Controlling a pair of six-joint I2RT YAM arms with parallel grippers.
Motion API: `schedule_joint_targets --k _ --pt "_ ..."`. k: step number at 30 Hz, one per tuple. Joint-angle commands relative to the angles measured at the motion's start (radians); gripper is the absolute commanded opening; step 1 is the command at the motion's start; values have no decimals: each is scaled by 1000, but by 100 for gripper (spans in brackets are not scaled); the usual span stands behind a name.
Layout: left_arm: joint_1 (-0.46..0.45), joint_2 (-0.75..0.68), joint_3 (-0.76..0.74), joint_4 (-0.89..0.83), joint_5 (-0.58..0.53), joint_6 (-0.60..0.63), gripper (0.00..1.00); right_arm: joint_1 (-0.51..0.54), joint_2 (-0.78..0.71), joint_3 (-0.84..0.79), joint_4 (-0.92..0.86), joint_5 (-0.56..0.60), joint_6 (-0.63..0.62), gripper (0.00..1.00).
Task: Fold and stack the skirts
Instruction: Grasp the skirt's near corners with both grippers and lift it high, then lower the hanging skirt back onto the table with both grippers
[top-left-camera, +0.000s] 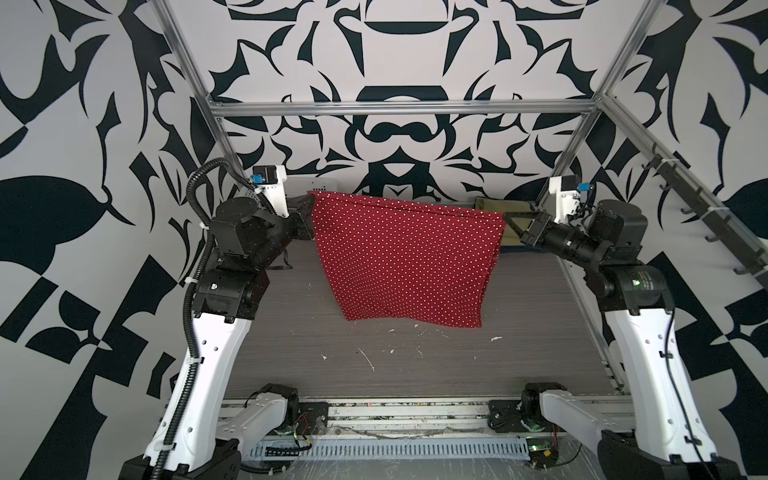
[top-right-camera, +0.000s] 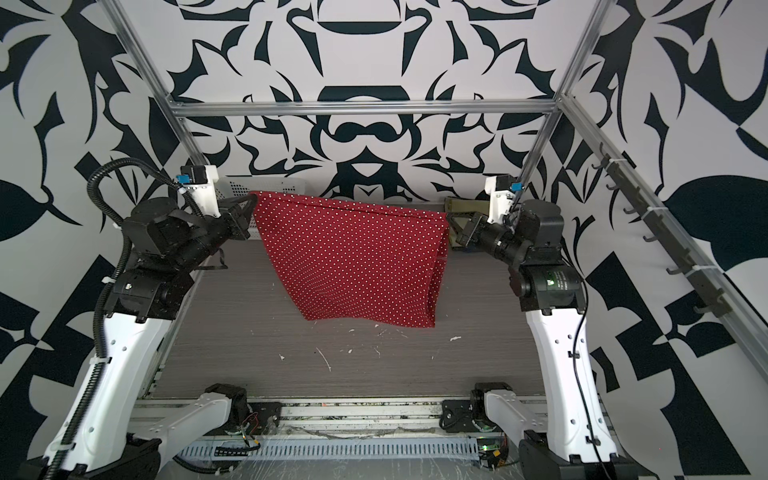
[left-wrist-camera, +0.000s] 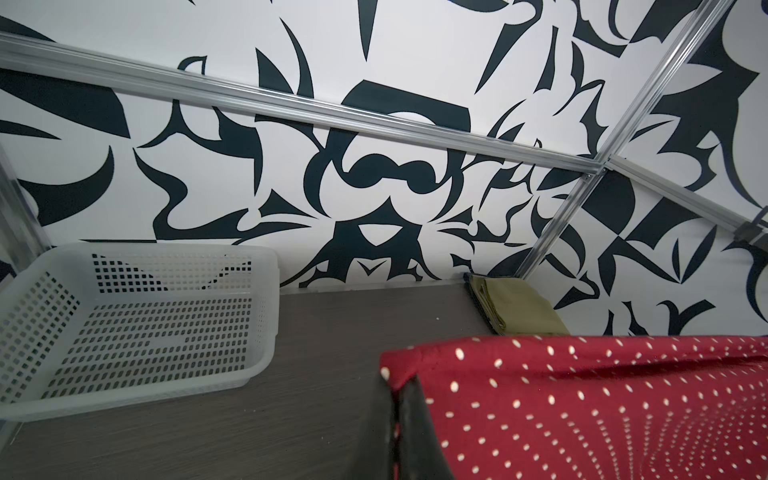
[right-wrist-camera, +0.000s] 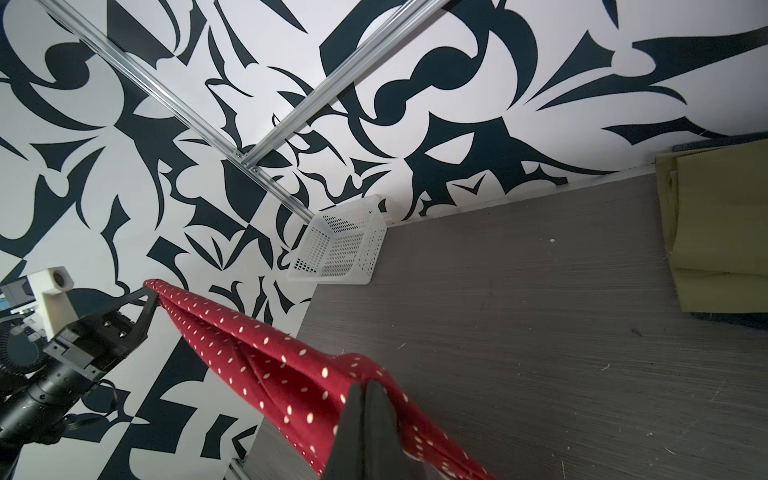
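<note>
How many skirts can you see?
2: red dotted skirt, hanging in midair; green skirt, folded at the table's far right. Dark cloth beneath may be a third.

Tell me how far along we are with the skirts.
Done: the olive-green skirt lies folded at the far right corner on a dark blue layer, likely the denim one. In hand: the red polka-dot skirt hangs over the table, pinched at its top corners by the left end effector and right end effector. Left: fold it and set it on that stack.
</note>
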Motion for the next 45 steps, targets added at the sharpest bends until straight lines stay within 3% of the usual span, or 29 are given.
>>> schedule_joint_targets --k 1,4,9,12,19,22,24,27,32,33,34,36,38,40,42,43,45 --pt "9 36 -22 49 -22 11 0 -8 53 11 61 11 18 0" --pt "9 117 -14 105 -29 23 0 -9 128 11 139 1 36 0" --pt "9 330 122 196 -13 65 0 1 319 103 248 -19 50 0" --pt "9 481 282 231 -15 113 0 8 462 241 270 -21 54 0" --pt "9 825 823 80 25 156 0 9 708 586 309 -47 100 0" --pt "9 838 871 66 54 159 0 9 746 678 301 -66 94 0" --pt "10 792 792 101 62 162 0 9 738 678 303 -74 81 0" --pt "9 657 551 202 75 166 0 9 681 560 346 -74 67 0" --pt "7 371 -80 424 45 134 0 8 500 83 495 -79 85 0" --pt "6 327 -200 468 42 119 13 8 461 -21 525 -83 96 2" --pt "6 280 -333 513 37 97 19 8 414 -163 562 -93 111 5" --pt "7 205 -556 576 23 36 15 9 323 -403 602 -111 127 10" --pt "6 142 -734 602 28 -44 25 9 218 -627 581 -126 129 23" --pt "6 74 -851 570 54 -107 28 8 95 -763 470 -151 102 31" --pt "6 -28 -904 489 70 -137 48 9 -42 -821 296 -138 70 40" --pt "5 -87 -919 445 65 -147 60 9 -126 -826 202 -104 60 50" --pt "6 -171 -924 395 60 -151 64 8 -233 -815 131 -72 69 59"
